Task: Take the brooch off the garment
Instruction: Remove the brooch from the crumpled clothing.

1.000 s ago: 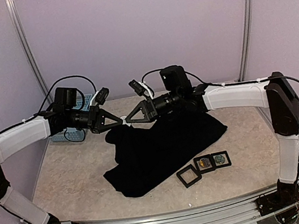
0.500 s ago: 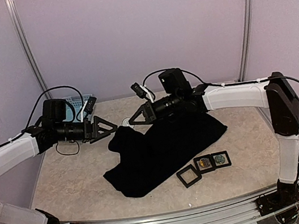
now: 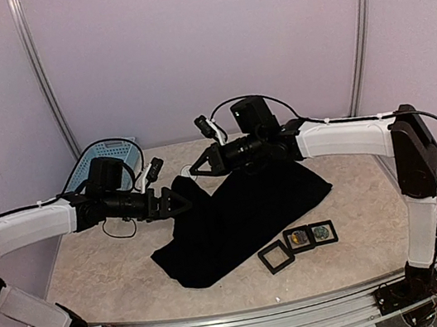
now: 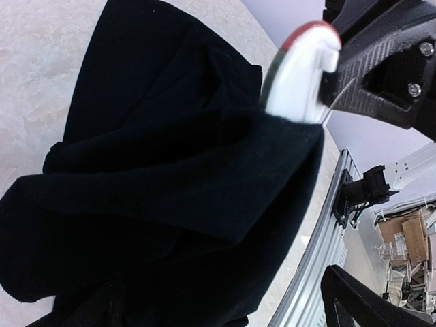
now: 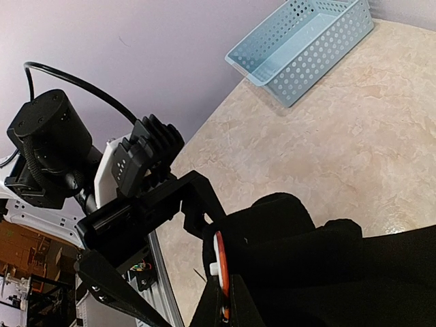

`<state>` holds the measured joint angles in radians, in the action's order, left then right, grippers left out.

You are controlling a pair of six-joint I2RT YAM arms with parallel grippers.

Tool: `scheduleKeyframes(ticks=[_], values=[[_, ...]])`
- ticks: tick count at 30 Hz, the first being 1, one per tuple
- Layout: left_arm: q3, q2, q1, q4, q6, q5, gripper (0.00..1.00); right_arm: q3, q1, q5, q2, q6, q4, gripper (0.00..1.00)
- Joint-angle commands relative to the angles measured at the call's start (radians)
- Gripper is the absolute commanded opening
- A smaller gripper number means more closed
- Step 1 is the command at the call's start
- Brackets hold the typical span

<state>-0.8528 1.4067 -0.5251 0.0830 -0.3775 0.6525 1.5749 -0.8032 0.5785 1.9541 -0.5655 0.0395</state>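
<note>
My left gripper (image 3: 184, 201) hangs at the left edge of the garment (image 3: 244, 214), jaws spread wide with nothing between them. The garment lies crumpled on the table (image 3: 110, 265), and one fold rises to the brooch (image 4: 300, 75), a white disc with a red rim just beyond my left fingertips. My right gripper (image 3: 196, 170) is clamped tight on the brooch, above the garment's far left corner.

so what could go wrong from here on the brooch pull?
1. The right gripper pinches the brooch, and the garment seems to hang from it. The left gripper is open, holding nothing, so a pull may just lift cloth.
2. Dragged cloth could sweep the three frames by its near edge.
</note>
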Motion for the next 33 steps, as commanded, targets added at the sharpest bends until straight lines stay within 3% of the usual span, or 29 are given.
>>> scheduleKeyframes(ticks=[1, 7, 15, 18, 21, 33], values=[[-0.041, 0.048, -0.041, -0.068, 0.022, -0.057, 0.99, 0.024, -0.008, -0.071, -0.037, -0.014, 0.034, 0.00], [-0.073, 0.110, -0.060, -0.070, 0.025, -0.071, 0.94, 0.023, -0.012, -0.117, -0.038, -0.015, 0.050, 0.00], [-0.087, 0.125, -0.059, -0.056, 0.027, -0.068, 0.27, 0.024, -0.013, -0.165, -0.055, 0.030, 0.113, 0.00], [-0.097, 0.123, -0.056, -0.039, 0.028, -0.081, 0.07, 0.024, -0.016, -0.187, -0.065, 0.056, 0.141, 0.00], [-0.106, 0.119, -0.053, -0.032, 0.025, -0.095, 0.00, 0.024, -0.020, -0.212, -0.074, 0.087, 0.173, 0.00], [-0.133, 0.056, 0.019, -0.008, -0.014, -0.101, 0.00, 0.097, -0.080, -0.503, -0.068, 0.276, 0.409, 0.00]])
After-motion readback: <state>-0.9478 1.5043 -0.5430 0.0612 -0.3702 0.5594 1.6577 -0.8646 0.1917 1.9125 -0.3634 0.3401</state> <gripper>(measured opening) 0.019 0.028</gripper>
